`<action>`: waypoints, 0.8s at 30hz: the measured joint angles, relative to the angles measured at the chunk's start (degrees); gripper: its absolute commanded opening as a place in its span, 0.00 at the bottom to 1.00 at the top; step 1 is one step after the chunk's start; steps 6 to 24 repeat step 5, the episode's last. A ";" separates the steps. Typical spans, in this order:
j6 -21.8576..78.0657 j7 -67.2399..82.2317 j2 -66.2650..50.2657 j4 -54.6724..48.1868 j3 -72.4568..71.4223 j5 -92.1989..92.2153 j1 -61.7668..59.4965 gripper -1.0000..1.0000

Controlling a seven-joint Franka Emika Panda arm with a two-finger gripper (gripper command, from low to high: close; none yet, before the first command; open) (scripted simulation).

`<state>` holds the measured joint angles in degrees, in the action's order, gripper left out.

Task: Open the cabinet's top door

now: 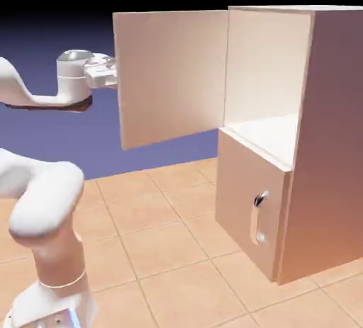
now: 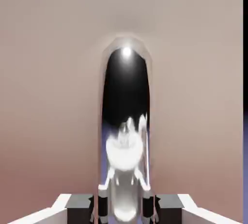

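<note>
The two-finger gripper [image 2: 126, 203] is clamping the shiny silver loop handle [image 2: 126, 136] of the wide-open pinkish-tan top door [image 1: 170, 75], best pulled along its arc.

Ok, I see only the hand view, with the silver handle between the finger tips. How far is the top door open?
Observer: The top door is swung wide open, well clear of the cabinet front.
Operator: Good, the gripper is closed on the long handle. And the lower door?
Observer: The lower door is shut; nothing touches its small handle.
Operator: Is something inside the upper part?
Observer: Nothing shows on its pale floor, as far as I can see.
</note>
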<state>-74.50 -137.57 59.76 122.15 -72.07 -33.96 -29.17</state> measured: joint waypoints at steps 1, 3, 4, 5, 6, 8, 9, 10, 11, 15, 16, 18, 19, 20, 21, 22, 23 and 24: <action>1.69 0.33 0.11 -2.08 -1.27 0.62 -2.04 0.00; 4.97 1.07 0.48 -6.23 -3.63 1.77 -6.09 0.00; 6.57 1.48 0.74 -8.30 -4.72 2.30 -8.10 0.00; 6.73 1.52 0.77 -8.51 -4.82 2.35 -8.29 1.00; 6.73 1.52 0.77 -8.51 -4.82 2.35 -8.29 1.00; 6.73 1.52 0.77 -8.51 -4.82 2.35 -8.29 1.00; 6.73 1.52 0.77 -8.51 -4.82 2.35 -8.29 1.00; 6.73 1.52 0.77 -8.51 -4.82 2.35 -8.29 1.00; 6.73 1.52 0.77 -8.51 -4.82 2.35 -8.29 1.00; 6.73 1.52 0.77 -8.51 -4.82 2.35 -8.29 1.00; 6.73 1.52 0.77 -8.51 -4.82 2.35 -8.29 1.00; 6.73 1.52 0.77 -8.51 -4.82 2.35 -8.29 1.00; 6.73 1.52 0.77 -8.51 -4.82 2.35 -8.29 1.00; 6.73 1.52 0.77 -8.51 -4.82 2.35 -8.29 1.00; 6.73 1.52 0.77 -8.51 -4.82 2.35 -8.29 1.00; 6.73 1.52 0.77 -8.51 -4.82 2.35 -8.29 1.00; 6.73 1.52 0.77 -8.51 -4.82 2.35 -8.29 1.00; 6.73 1.52 0.77 -8.51 -4.82 2.35 -8.29 1.00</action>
